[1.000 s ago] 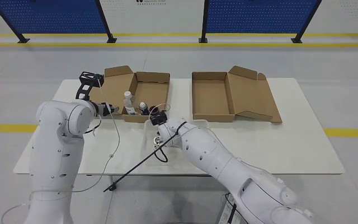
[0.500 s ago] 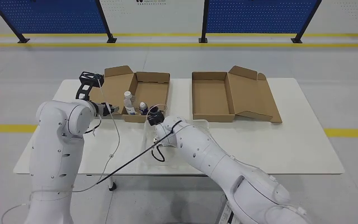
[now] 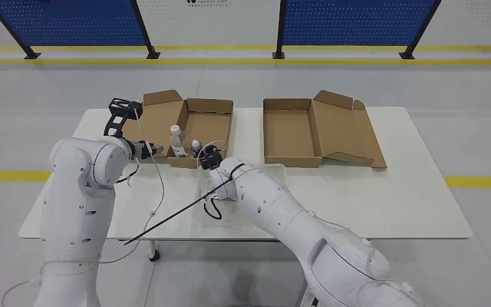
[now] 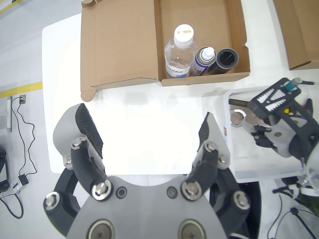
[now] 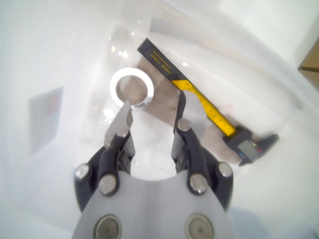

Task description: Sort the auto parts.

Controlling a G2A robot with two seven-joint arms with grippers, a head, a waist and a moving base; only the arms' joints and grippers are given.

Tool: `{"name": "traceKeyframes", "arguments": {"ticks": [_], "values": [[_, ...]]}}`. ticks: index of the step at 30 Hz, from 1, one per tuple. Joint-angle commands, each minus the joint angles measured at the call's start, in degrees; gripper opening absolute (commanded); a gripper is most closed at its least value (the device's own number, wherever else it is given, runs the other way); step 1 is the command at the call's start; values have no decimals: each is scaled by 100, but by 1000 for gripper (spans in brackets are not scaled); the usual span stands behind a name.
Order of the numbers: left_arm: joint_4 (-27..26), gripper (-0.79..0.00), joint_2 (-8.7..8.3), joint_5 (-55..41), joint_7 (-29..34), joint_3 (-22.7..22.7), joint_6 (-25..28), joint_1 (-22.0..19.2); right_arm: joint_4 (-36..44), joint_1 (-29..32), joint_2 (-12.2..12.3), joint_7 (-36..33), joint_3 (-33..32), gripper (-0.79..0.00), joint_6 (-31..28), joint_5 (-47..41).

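White desk (image 3: 430, 192) carries two open cardboard boxes, side by side, flaps folded out so parts can drop straight in. The right box (image 3: 288, 138) has nothing in it. The left box (image 4: 199, 13) has three upright items lined up against its near wall: clear bottle (image 4: 179, 53), spray can (image 4: 204, 59) and black cylinder (image 4: 226, 59), each touching the next, which looks like one sorted group.

Clear bin (image 4: 249, 160) sits on the desk just in front of the left box and serves as the supply of unsorted parts. The right jaws are down inside it, apart and gripping nothing. The left jaws are wide apart and empty, parked over bare desk in front of the left box, likely out of the way.

Digital caliper (image 5: 189, 88) lies flat on the bin floor; its beam passes just beside one right jaw tip. Metal ring (image 5: 132, 87) lies flat beside the caliper, with the other tip overlapping its near rim. The ring is off to one side of the jaw gap, not centred, and is probably the next pick. The jaws would need to shift towards the ring to straddle it.
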State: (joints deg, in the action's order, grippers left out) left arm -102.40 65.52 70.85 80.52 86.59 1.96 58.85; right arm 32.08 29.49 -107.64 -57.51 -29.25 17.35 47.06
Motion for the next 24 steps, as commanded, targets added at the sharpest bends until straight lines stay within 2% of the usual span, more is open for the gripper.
{"name": "traceKeyframes", "arguments": {"ticks": [1,24], "values": [[0,0,0,0,0,0,0,0,-94,-10,-39,47,1,-409,-17,-2],[0,0,0,0,0,0,0,0,-926,-215,-488,111,11,-413,-189,32]]}}
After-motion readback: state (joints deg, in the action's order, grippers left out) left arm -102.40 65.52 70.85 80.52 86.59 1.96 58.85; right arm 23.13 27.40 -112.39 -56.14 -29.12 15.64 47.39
